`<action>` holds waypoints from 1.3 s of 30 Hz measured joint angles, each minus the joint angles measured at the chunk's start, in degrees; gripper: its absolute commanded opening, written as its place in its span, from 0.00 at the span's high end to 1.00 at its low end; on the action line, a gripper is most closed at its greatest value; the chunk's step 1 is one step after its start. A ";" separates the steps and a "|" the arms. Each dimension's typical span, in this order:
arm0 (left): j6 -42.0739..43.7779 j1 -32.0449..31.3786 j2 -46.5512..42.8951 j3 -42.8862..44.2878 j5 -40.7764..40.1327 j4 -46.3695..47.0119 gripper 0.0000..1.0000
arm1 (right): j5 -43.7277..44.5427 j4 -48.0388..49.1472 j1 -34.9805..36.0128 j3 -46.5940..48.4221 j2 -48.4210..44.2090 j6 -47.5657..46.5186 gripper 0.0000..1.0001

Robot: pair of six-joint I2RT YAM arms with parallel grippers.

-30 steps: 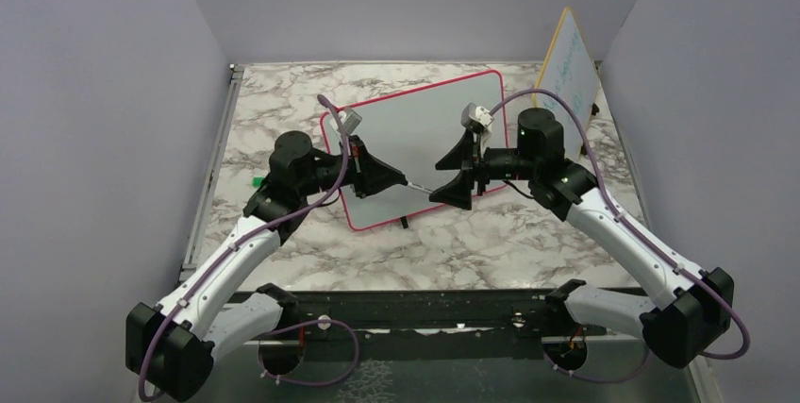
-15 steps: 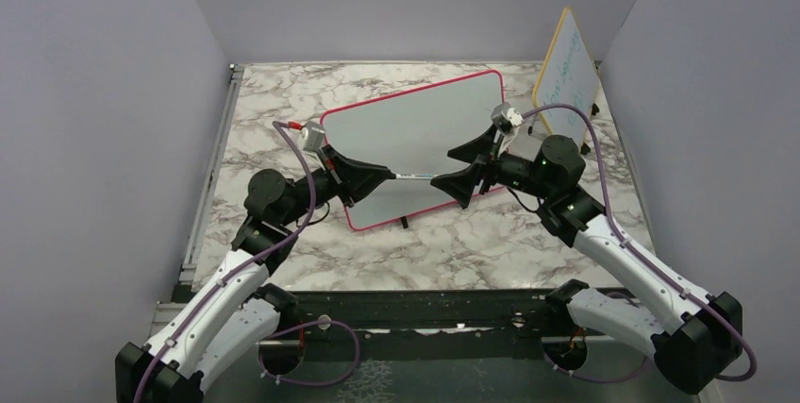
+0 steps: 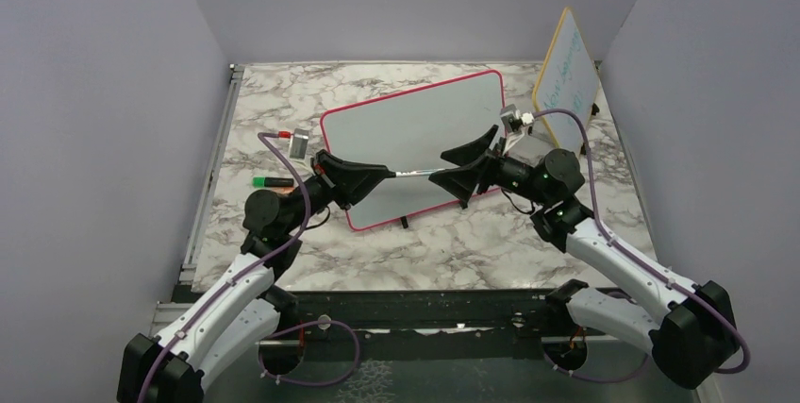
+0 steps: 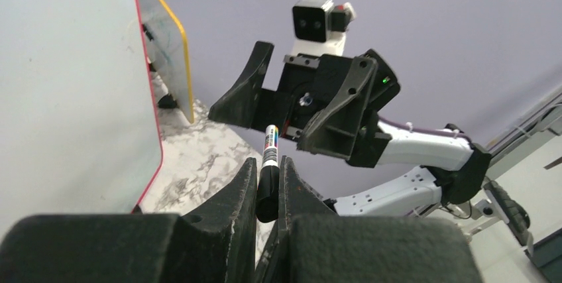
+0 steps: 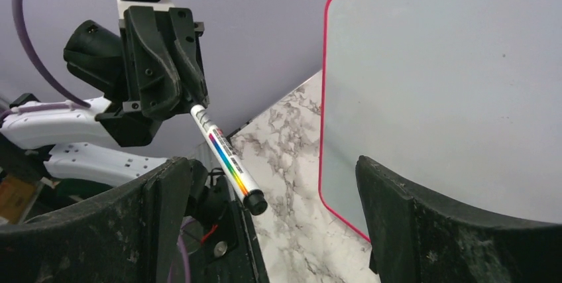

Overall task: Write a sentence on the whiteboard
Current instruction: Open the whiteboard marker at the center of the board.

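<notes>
Left hand (image 3: pixel 385 175) pinched tight on marker (image 3: pixel 412 176); right hand (image 3: pixel 443 165) spread wide at marker's 3 o'clock, jaws flanking free end, gripping nothing. Whiteboard (image 3: pixel 415 125) upright at 12 o'clock behind both, blank. Risk: off-centre right closure levers marker loose, dropping it onto surface (image 3: pixel 472 243)

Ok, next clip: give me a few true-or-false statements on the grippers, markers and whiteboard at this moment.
1. The left gripper is shut on the rainbow-striped marker. True.
2. The right gripper is clamped on that marker. False: its jaws stand wide open on either side of the marker's free end.
3. The whiteboard bears black writing. False: its face is blank.
4. A green marker lies on the table, left of the whiteboard. True.
</notes>
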 measured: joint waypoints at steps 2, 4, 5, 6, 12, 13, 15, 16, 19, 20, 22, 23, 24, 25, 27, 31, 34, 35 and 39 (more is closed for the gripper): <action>-1.51 0.00 0.44 -0.07 -0.13 2.51 1.00 | -1.66 3.02 0.00 -0.63 1.14 1.88 0.11; -2.84 0.00 1.40 -0.07 -0.13 4.96 1.00 | -3.43 5.66 0.00 -0.66 2.43 3.54 0.14; -3.30 0.00 1.90 -0.07 -0.13 5.86 1.00 | -4.31 6.91 0.00 -0.66 2.95 4.33 0.17; -3.78 0.00 2.32 -0.07 -0.13 6.54 1.00 | -5.03 7.93 0.00 -0.66 3.23 5.05 0.18; -5.44 -0.11 4.37 -0.07 -0.09 9.44 1.00 | -9.42 10.05 0.00 0.94 3.93 7.34 0.25; -5.66 -0.13 4.66 -0.07 -0.09 9.66 1.00 | -10.19 9.88 0.00 1.75 4.26 7.41 0.26; -5.90 -0.13 5.33 -0.04 -0.04 9.81 1.00 | -11.52 9.38 0.00 3.28 4.76 7.48 0.29; -6.01 -0.13 5.57 -0.04 0.02 9.86 1.00 | -12.11 9.18 0.00 3.91 4.90 7.45 0.30; -6.14 -0.13 6.32 0.22 0.31 10.14 1.00 | -13.49 7.72 0.00 5.38 4.94 7.10 0.32; -6.16 -0.13 6.36 0.26 0.37 10.29 1.00 | -13.99 6.86 0.00 5.90 4.98 6.88 0.33; -6.16 -0.13 6.36 0.31 0.52 10.58 1.00 | -14.80 5.22 0.00 6.99 5.29 6.64 0.34; -6.16 -0.13 6.40 0.44 0.63 10.62 1.00 | -15.17 4.74 0.00 7.37 5.49 6.43 0.35; -6.16 -0.13 6.54 0.66 0.81 10.64 1.00 | -15.54 4.13 0.00 7.74 5.66 6.23 0.37; -6.16 -0.13 6.64 0.92 1.01 10.64 1.00 | -15.82 3.39 0.00 8.09 5.86 6.01 0.38; -6.21 -0.13 6.93 1.51 1.20 10.69 1.00 | -16.33 2.14 0.00 8.74 6.36 5.60 0.40; -6.27 -0.13 6.93 2.23 1.62 10.91 1.00 | -17.33 0.66 0.00 9.09 7.30 5.16 0.46; -6.36 -0.13 6.95 2.23 1.97 10.88 1.00 | -17.86 0.15 0.00 9.11 7.76 5.11 0.50; -6.49 -0.13 6.99 2.25 2.14 10.88 1.00 | -18.05 0.15 0.00 9.11 7.85 5.09 0.50; -7.34 -0.13 7.56 2.38 2.84 10.88 1.00 | -19.06 0.46 0.00 9.11 7.98 5.40 0.51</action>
